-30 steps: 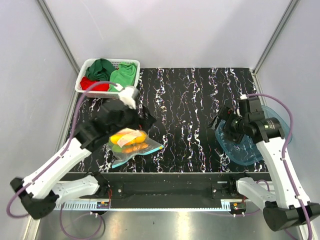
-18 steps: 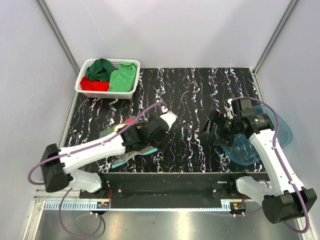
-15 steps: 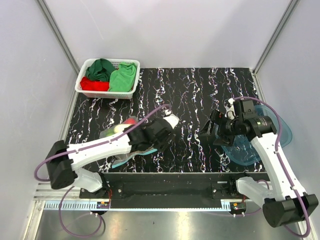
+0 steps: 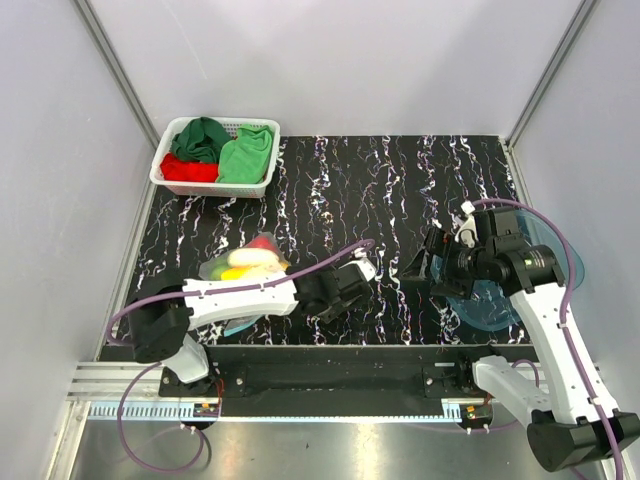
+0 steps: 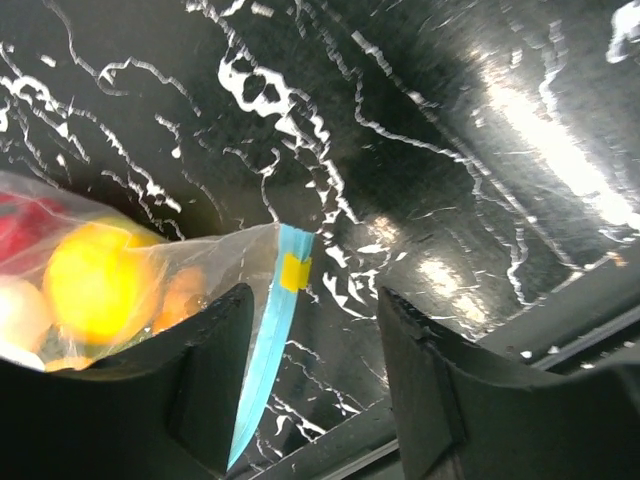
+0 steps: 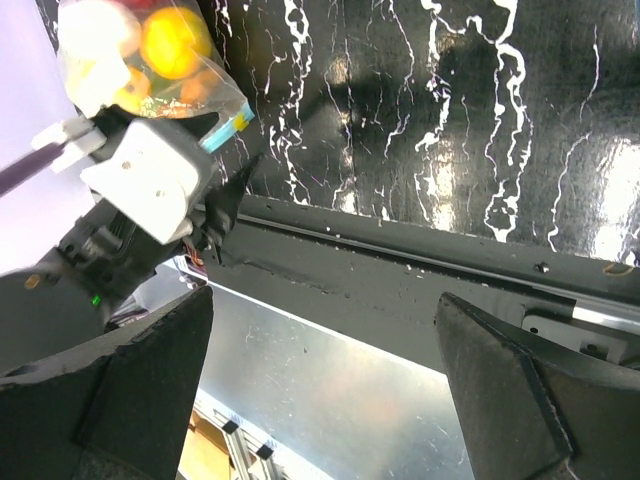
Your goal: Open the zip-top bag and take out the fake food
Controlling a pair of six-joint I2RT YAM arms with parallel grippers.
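Counter (image 4: 400,190): black, white marbling.

Left arm (image 4: 230,295): lies low along the front edge, reaching toward the middle.

Right arm (image 4: 555,320): rises from the front-right corner, wrist turned toward the centre.

Teal tub (image 4: 565,262): at the right edge, partly hidden by the right arm.

White basket (image 4: 165,172): far-left corner, holding a red cloth (image 4: 188,168) and green cloths (image 4: 245,152).

Zip-top bag (image 4: 225,268): flat on the counter near the front-left corner, partly behind the left arm.

Left gripper (image 5: 315,390): fingers spread at the bag's zip end. The light blue zip strip (image 5: 268,340) sits in the gap, close to one finger, not pinched.

Right gripper (image 4: 418,265): spread wide, holding nothing, above the counter right of centre, well apart from the bag.

Fake food (image 5: 90,280): inside the bag. Yellow, red, orange and a pale piece show through the plastic. In the top view, a red piece (image 4: 262,243) sits at the bag's far side.
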